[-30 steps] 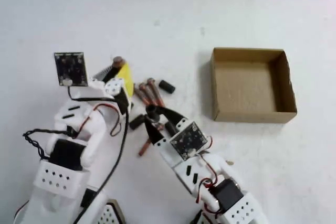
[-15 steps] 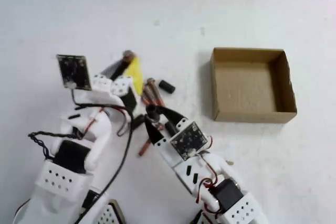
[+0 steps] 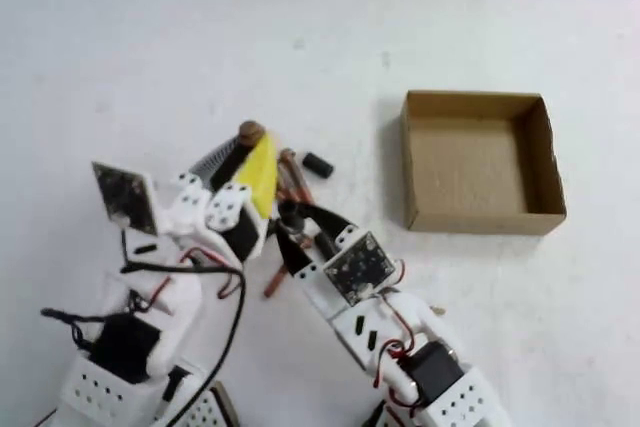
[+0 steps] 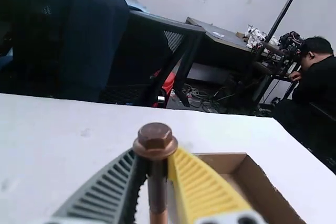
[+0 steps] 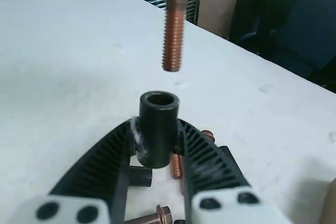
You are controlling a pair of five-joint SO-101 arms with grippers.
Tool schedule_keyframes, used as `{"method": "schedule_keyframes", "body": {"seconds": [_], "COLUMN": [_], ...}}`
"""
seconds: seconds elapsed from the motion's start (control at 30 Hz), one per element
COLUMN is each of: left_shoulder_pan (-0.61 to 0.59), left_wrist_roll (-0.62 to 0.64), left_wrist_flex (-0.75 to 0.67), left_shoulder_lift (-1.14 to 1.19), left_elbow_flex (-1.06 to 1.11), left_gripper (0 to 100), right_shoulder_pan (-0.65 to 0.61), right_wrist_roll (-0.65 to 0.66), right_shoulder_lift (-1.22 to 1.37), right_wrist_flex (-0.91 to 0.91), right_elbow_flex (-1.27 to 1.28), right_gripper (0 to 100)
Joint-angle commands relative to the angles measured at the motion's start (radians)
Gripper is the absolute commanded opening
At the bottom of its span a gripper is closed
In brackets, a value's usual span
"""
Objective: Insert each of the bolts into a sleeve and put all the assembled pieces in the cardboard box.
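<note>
bolt (image 5: 173, 22) clamped upright in left gripper (image 4: 154, 156) | tip held just above sleeve (image 5: 157, 116) | sleeve clenched upright in right gripper (image 5: 156, 129) | seemingly slightly off-axis

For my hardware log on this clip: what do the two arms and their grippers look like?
The left arm and right arm have white plastic shells, black motors, red and black cables, and a dark circuit board at each wrist. The left gripper has one grey and one yellow ribbed finger; the right gripper has two black ribbed fingers on white mounts.
</note>
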Motion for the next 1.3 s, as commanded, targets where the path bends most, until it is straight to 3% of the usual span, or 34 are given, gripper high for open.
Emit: {"method": "schedule_keyframes", "body": {"seconds": [0.0,0.3,0.57,1.27], "left_shoulder_pan": [0.01,0.019,0.105,0.104], "left_wrist_roll": [0.002,0.002,-0.038,-0.038], "left_wrist_flex": [-0.017,0.081,0.083,0.08], "left_shoulder_lift": [-0.054,-0.059,-0.059,-0.059], "left_elbow_flex": [-0.011,-0.011,-0.011,0.058], "left_gripper": [2,2,2,2], "right_shoulder_pan": [-0.008,-0.008,-0.008,-0.005], "right_wrist_roll": [-0.012,-0.012,-0.012,-0.012], "right_shoulder_lift": [-0.012,-0.012,-0.012,-0.012], "right_wrist_flex": [0.001,0.002,0.002,0.002], "right_elbow_flex": [0.009,0.009,0.009,0.009], "right_gripper": [1.6,1.6,1.6,1.6]}}
